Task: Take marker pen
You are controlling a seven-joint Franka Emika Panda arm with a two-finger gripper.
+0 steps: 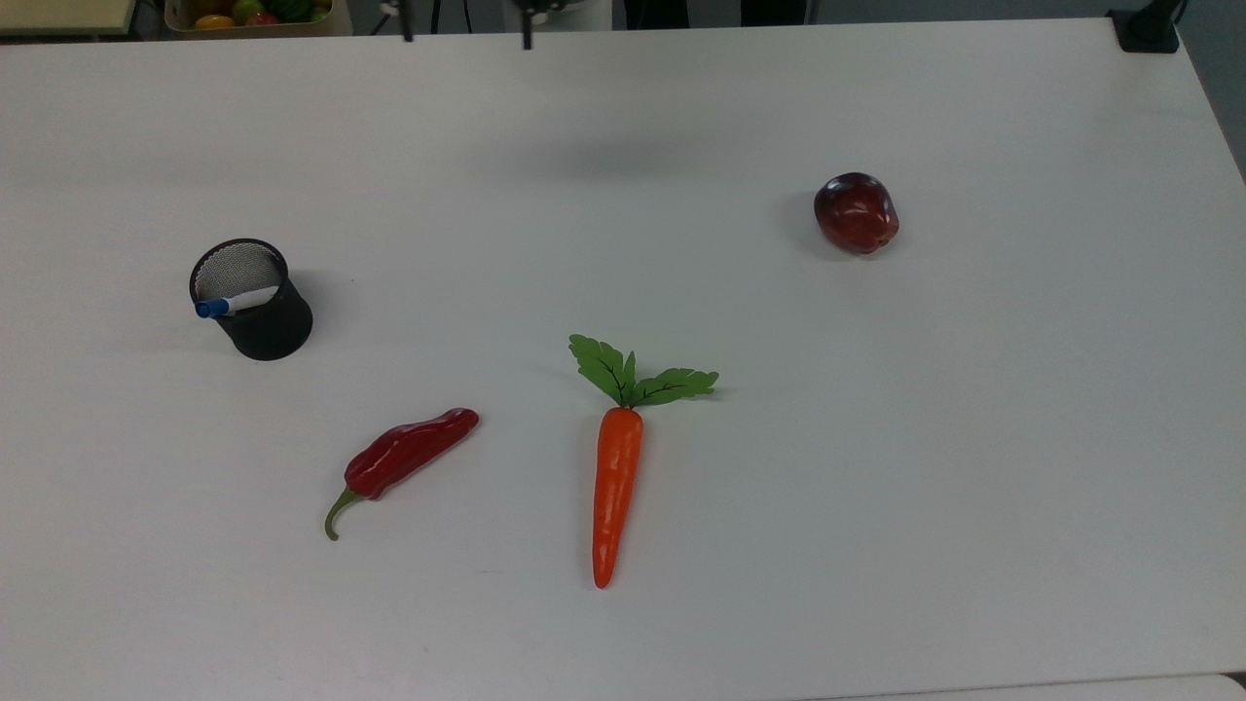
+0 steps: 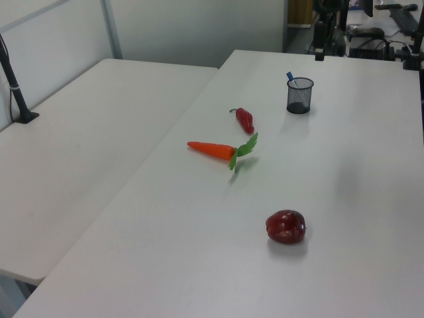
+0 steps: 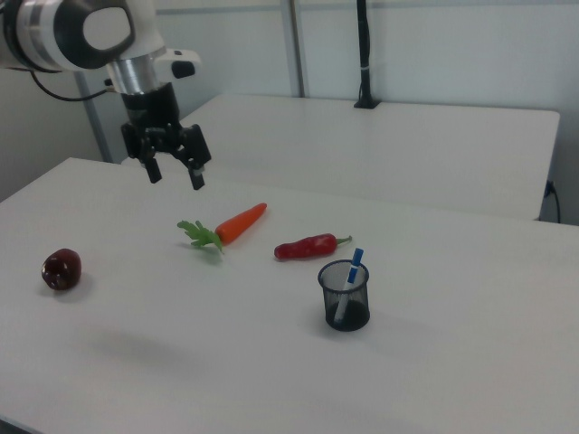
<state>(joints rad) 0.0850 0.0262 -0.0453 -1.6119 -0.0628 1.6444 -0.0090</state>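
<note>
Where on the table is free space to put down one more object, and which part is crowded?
Free: the wide strip of table between the apple and the carrot, and the band above the mesh cup. Most crowded: around the chili pepper, between cup and carrot.
</note>
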